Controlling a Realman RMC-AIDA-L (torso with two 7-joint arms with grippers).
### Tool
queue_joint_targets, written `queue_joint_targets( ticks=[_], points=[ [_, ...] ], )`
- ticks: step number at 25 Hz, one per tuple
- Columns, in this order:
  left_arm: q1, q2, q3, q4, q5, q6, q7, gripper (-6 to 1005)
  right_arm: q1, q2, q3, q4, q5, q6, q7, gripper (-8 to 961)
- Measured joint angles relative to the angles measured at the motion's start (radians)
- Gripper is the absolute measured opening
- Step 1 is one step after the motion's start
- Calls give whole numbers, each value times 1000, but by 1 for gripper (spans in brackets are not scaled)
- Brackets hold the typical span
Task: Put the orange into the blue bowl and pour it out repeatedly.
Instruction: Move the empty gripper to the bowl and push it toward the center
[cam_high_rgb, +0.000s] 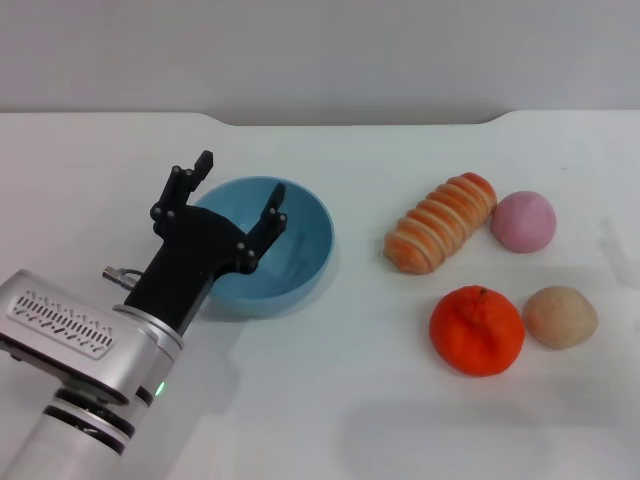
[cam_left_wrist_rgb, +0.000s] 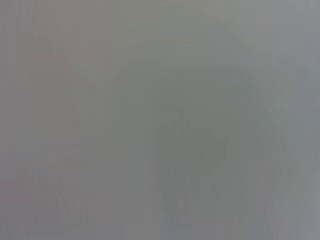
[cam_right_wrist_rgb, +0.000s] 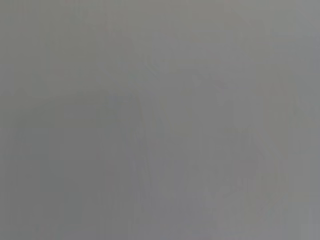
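Observation:
The orange (cam_high_rgb: 477, 330), bright red-orange with a small stem mark, rests on the white table at the right front. The blue bowl (cam_high_rgb: 300, 240) stands upright left of centre and holds nothing I can see. My left gripper (cam_high_rgb: 238, 182) is open in the air well above the bowl's left rim: one finger is outside the rim, the other over the bowl's inside. The right gripper is out of view. Both wrist views are plain grey and show nothing.
A striped orange-and-cream bread loaf (cam_high_rgb: 442, 222) lies behind the orange. A pink ball (cam_high_rgb: 523, 221) sits to the right of the loaf. A tan ball (cam_high_rgb: 560, 317) lies right beside the orange. The table's far edge (cam_high_rgb: 360, 118) meets the grey wall.

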Motion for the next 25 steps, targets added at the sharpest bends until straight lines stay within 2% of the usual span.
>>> queue_joint_targets(
  ticks=[10,17,20,23,25],
  points=[
    [-5,-1,-2,-8,0,1,0,813,5,1,3,1,0,0,0,761],
    [-1,6,-9,65,-52,16,-41,813,9,1,3,2,0,0,4,760],
    [-13,14,-53,113,-58,70,-41,813,7,1,3,3,0,-4,5,760],
    [-22,25,-134,187,-29,166,-34,813,5,1,4,3,0,-9,6,760],
    [-28,39,-214,265,28,304,-33,813,4,0,8,3,0,-10,6,760]
  ],
)
